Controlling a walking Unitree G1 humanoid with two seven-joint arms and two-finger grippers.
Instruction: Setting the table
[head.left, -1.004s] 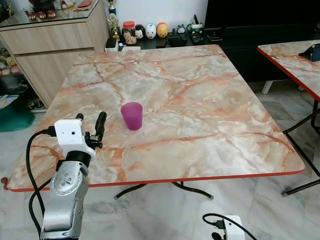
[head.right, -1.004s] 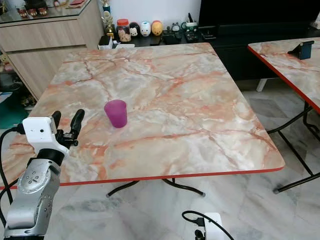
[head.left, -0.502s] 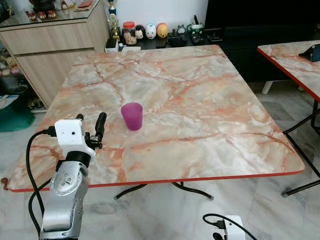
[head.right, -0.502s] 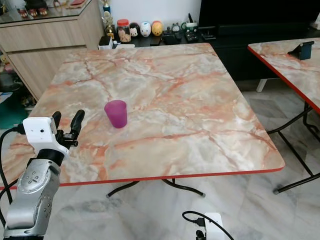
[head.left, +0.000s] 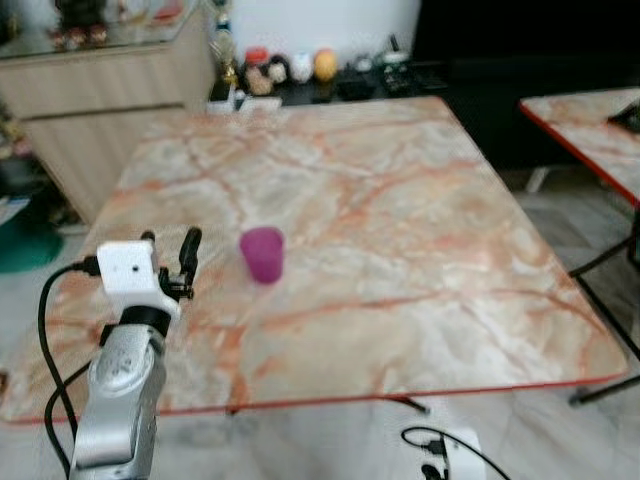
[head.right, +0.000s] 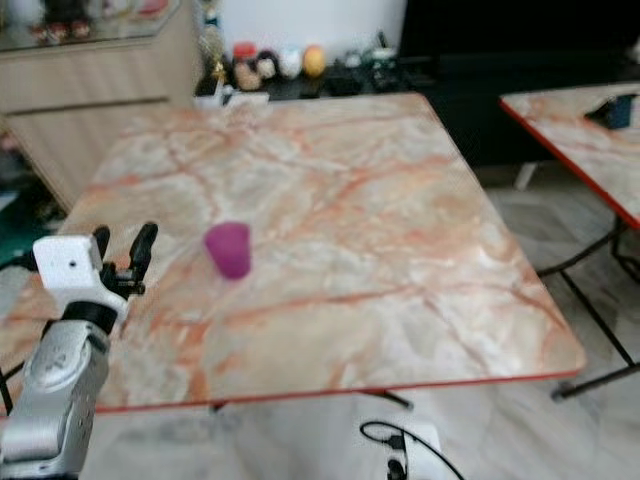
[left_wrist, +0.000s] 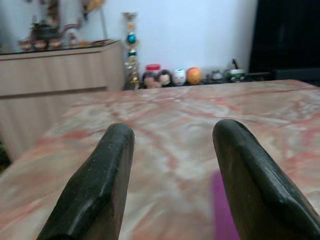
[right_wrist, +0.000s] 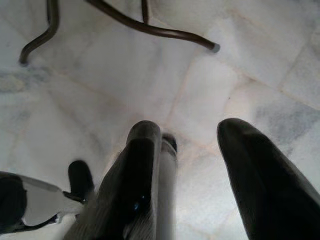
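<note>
A purple cup (head.left: 262, 253) stands upright on the marble-patterned table (head.left: 420, 230), left of the middle. My left gripper (head.left: 168, 258) is held up over the table's left front part, a short way left of the cup, open with nothing between its fingers. In the left wrist view the fingers (left_wrist: 100, 190) are spread and the cup (left_wrist: 223, 210) shows as a purple blur beside one of them. My right gripper (right_wrist: 192, 170) hangs low under the table's front edge, pointing at the floor, open and empty.
A wooden sideboard (head.left: 90, 100) stands at the back left. A low black shelf with jars and figurines (head.left: 300, 68) runs behind the table. A second table (head.left: 590, 130) stands at the right. Black table legs (right_wrist: 125, 22) cross the pale tiled floor.
The whole picture has shifted and blurred, so the camera has moved. The left gripper sits slightly further left in view. The cup has not moved on the table.
</note>
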